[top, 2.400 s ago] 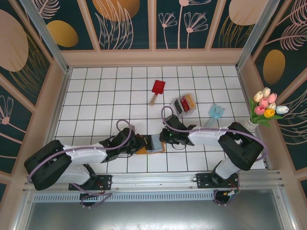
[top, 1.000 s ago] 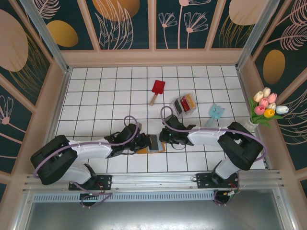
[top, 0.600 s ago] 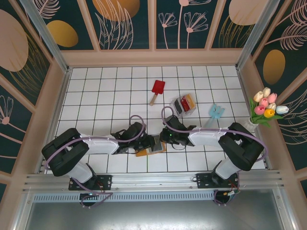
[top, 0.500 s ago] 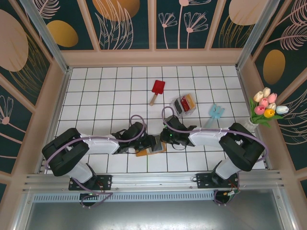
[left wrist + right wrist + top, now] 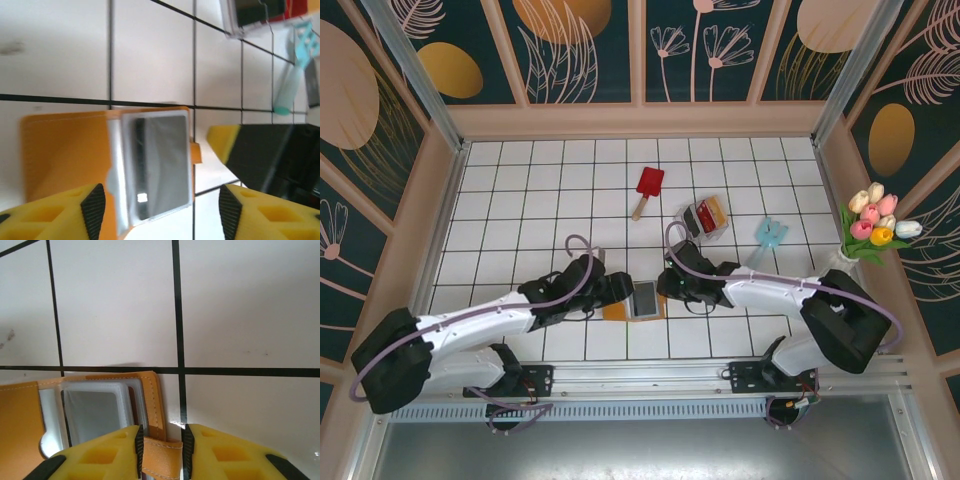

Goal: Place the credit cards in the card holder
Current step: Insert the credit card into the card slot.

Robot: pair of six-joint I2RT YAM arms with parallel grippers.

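The orange-tan card holder (image 5: 620, 312) lies open between the two grippers on the white tiles. Its clear inner sleeves (image 5: 120, 170) face up, and the top one shows plain grey. My left gripper (image 5: 160, 207) hovers open above the holder (image 5: 65, 155), its fingers wide on both sides of the sleeves. My right gripper (image 5: 160, 452) is part open around the holder's orange strap tab (image 5: 161, 460) at its right edge. In the top view, the left gripper (image 5: 616, 290) and right gripper (image 5: 667, 290) flank the holder. Credit cards, red, black and tan, lie in a clear box (image 5: 703, 217).
A red paddle with a wooden handle (image 5: 648, 185) lies further back. A teal plastic tool (image 5: 769, 234) rests right of the clear box (image 5: 255, 15). Tulips (image 5: 876, 222) stand at the right wall. Wooden walls enclose the tiled floor.
The left gripper has risen a little, uncovering the holder's grey sleeve. The right gripper stays at the holder's right edge.
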